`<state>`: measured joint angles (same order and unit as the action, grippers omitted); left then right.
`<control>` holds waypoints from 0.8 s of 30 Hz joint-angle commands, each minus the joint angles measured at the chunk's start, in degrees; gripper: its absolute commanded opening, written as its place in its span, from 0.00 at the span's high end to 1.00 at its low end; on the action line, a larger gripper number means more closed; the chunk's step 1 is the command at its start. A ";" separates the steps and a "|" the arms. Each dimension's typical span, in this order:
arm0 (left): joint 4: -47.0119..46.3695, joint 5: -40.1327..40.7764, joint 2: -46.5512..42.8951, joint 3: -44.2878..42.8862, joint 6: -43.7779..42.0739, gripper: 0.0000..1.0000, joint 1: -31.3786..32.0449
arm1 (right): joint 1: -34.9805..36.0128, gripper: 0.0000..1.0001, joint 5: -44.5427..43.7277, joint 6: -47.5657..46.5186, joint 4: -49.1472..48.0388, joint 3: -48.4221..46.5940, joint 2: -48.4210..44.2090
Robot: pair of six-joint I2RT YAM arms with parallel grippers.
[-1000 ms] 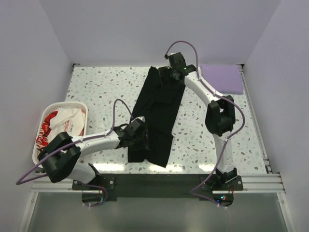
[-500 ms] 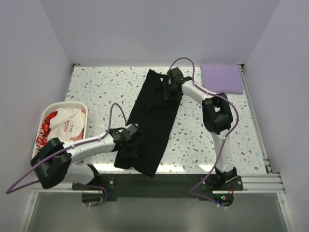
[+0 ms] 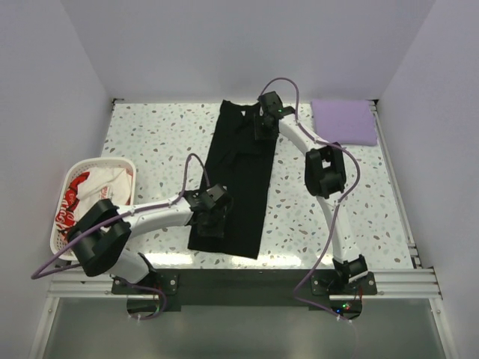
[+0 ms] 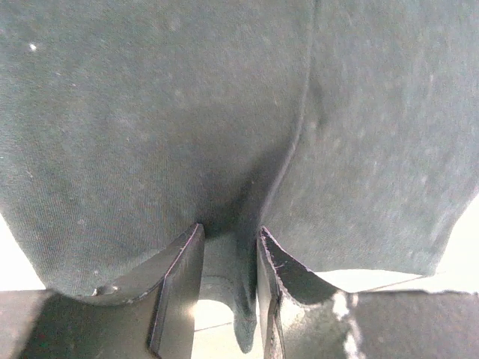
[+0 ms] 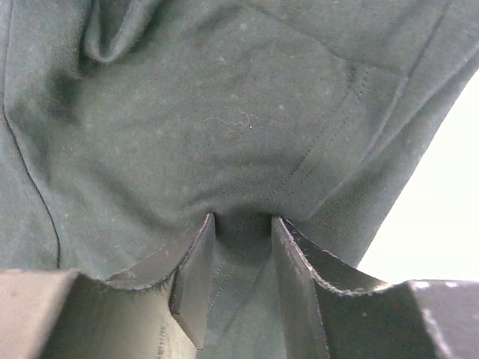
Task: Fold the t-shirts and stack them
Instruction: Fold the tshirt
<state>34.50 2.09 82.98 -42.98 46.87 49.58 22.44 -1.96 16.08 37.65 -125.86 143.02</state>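
The black t-shirt (image 3: pixel 243 179) lies as a long narrow strip down the middle of the table (image 3: pixel 150 142). My left gripper (image 3: pixel 212 218) is at the shirt's near left edge. In the left wrist view its jaws (image 4: pixel 230 232) are part open around a fold of the black cloth (image 4: pixel 150 112). My right gripper (image 3: pixel 262 123) is at the shirt's far end, and its jaws (image 5: pixel 243 218) are part open over bunched black fabric (image 5: pixel 224 112). A folded lavender t-shirt (image 3: pixel 344 121) lies at the back right. The white t-shirt with red lettering (image 3: pixel 101 187) is crumpled in the basket.
A white slotted basket (image 3: pixel 56 224) stands at the table's left edge, close to my left arm's elbow. The lavender shirt lies against the right wall rail. Speckled tabletop shows on both sides of the black strip.
Both jaws have narrowed onto the black cloth. The right gripper moved down and slightly nearer. The left gripper swung left, then back, and the shirt now lies straighter.
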 commanded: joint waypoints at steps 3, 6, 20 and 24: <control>-6.54 -3.66 6.04 -5.09 0.84 0.62 0.51 | -2.04 0.55 -4.02 -6.31 3.31 -10.27 9.20; -9.97 -6.73 7.37 -5.09 2.78 0.61 0.86 | -2.48 0.51 -3.24 -8.16 2.17 -13.70 10.78; -6.12 -2.27 -6.15 -5.45 0.94 0.44 1.13 | -2.84 0.27 0.02 -7.73 -0.47 -8.96 -5.01; -6.99 -0.68 -8.63 -5.36 -2.65 0.42 1.22 | -3.54 0.26 4.14 -3.78 -1.34 -5.20 -10.30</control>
<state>27.90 -0.58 75.70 -47.64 47.92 50.39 19.75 -1.15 9.32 38.09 -132.16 142.10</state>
